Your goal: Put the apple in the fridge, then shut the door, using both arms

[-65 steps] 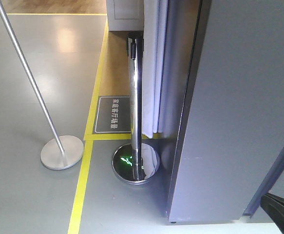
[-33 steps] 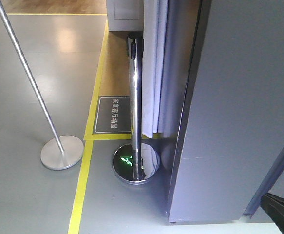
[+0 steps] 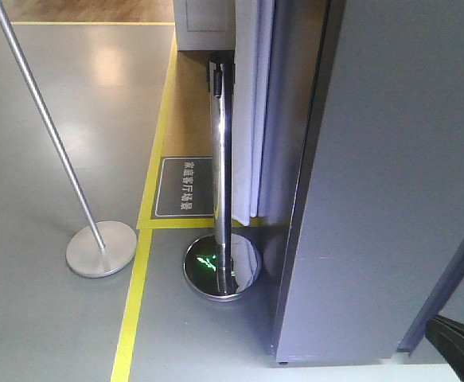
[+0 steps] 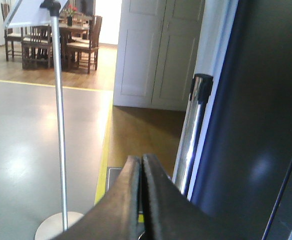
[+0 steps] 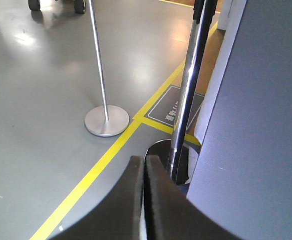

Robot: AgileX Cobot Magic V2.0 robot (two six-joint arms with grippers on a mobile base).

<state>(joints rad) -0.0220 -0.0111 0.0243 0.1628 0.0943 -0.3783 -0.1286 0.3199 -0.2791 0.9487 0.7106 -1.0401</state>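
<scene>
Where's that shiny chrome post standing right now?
In the front view, the chrome post stands left of the grey fridge side, just inside the yellow floor line, near a dark floor sign.

A grey floor sign (image 3: 185, 187) bordered in white carries white Chinese characters, too small to read reliably. No other text is visible.

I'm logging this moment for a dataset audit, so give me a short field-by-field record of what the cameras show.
apple: not visible in any view
fridge: grey side panel fills the right of the front view; interior not visible
door: cannot tell whether open or shut
left pincer: fingers pressed together, holding nothing
right pincer: fingers pressed together, holding nothing
chrome post: upright beside the fridge, on a round mirrored base
slim pole: leaning, on a flat round base
floor: grey with yellow tape lines
</scene>
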